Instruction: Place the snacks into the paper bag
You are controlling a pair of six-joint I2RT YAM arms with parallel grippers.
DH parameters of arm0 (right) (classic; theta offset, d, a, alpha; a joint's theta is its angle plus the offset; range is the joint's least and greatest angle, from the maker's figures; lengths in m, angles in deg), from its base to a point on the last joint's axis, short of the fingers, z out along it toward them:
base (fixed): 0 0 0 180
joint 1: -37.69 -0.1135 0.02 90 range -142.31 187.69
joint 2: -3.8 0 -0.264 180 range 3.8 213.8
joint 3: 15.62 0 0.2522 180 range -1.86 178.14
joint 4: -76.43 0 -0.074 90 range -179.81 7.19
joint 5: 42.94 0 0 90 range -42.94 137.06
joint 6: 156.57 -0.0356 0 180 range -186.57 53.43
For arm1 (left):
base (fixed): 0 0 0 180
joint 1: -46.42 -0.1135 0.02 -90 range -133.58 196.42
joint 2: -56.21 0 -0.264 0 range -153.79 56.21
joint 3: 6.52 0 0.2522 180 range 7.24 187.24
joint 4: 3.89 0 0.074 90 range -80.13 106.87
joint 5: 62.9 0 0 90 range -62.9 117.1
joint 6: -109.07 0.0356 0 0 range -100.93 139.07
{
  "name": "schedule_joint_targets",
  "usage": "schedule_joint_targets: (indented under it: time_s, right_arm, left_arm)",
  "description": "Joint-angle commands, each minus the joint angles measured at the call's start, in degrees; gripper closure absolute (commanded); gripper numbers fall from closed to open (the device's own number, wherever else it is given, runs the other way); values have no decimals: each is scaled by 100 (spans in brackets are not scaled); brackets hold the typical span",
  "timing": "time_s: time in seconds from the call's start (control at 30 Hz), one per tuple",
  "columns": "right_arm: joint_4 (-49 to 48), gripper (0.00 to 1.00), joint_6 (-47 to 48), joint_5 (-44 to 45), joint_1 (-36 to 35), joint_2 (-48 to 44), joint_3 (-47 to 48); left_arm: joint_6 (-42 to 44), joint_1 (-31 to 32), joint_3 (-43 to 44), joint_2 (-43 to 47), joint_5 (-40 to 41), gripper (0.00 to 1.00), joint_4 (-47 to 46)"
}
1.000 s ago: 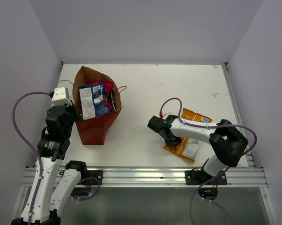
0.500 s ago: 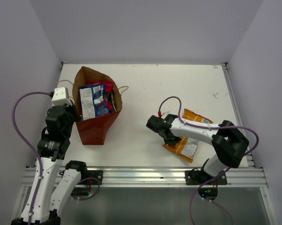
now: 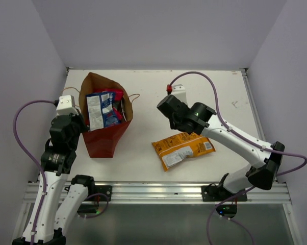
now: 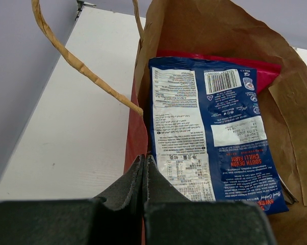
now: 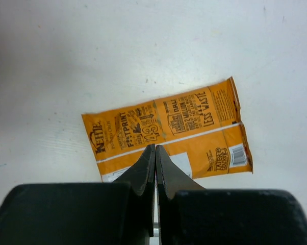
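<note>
Opening the right hand [image 5: 155, 149], pinched shut on nothing, comes first; the orange-yellow packet [image 5: 166, 127] lies flat on the tabletop [image 5: 67, 51] beneath it. Closed, the left hand [image 4: 144, 160] pinches the paper bag [image 4: 194, 25] rim.

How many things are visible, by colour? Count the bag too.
blue-and-white packet: 1
red packet: 1
orange packet: 1
bag: 1
total: 4

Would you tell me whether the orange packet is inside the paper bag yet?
Out: the orange packet lies flat on the table, well apart from the paper bag.
</note>
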Motion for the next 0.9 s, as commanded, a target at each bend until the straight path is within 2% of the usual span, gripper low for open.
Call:
schedule_joint_targets:
  time_s: [0.0,0.07,0.13,0.17,0.2,0.23,0.27,0.33,0.43,0.67,0.87]
  right_arm:
    - [-94,100,576,11,-2,255,656]
    - [46,97,578,0,-19,563,990]
    - [-49,81,613,-307,-10,643,843]
    - [-172,65,639,-447,-10,626,416]
    - [-347,54,683,-675,-10,591,116]
    - [-732,37,683,-1025,-19,547,-174]
    - [-901,34,683,-1229,-10,451,-734]
    - [-1575,29,674,-1790,-45,327,-1282]
    - [-2210,24,613,-2187,-63,81,-2196]
    - [-2704,23,569,-2426,-177,-69,-2664]
    - [-2810,22,525,-2514,-414,63,-2621]
  left_arm:
    - [55,49,-20,25,4,100,-135]
    - [55,49,-20,33,22,100,-126]
    - [55,49,-20,51,39,100,-117]
    - [47,49,-20,60,48,100,-117]
    - [55,49,-29,60,48,100,-126]
    - [55,49,-29,51,39,100,-126]
    - [55,58,-29,33,22,100,-134]
    - [55,49,-29,7,13,100,-152]
    - [55,49,-29,-11,-5,100,-143]
    - [55,49,-38,-19,13,100,-143]
    - [55,49,-46,-37,13,100,-143]
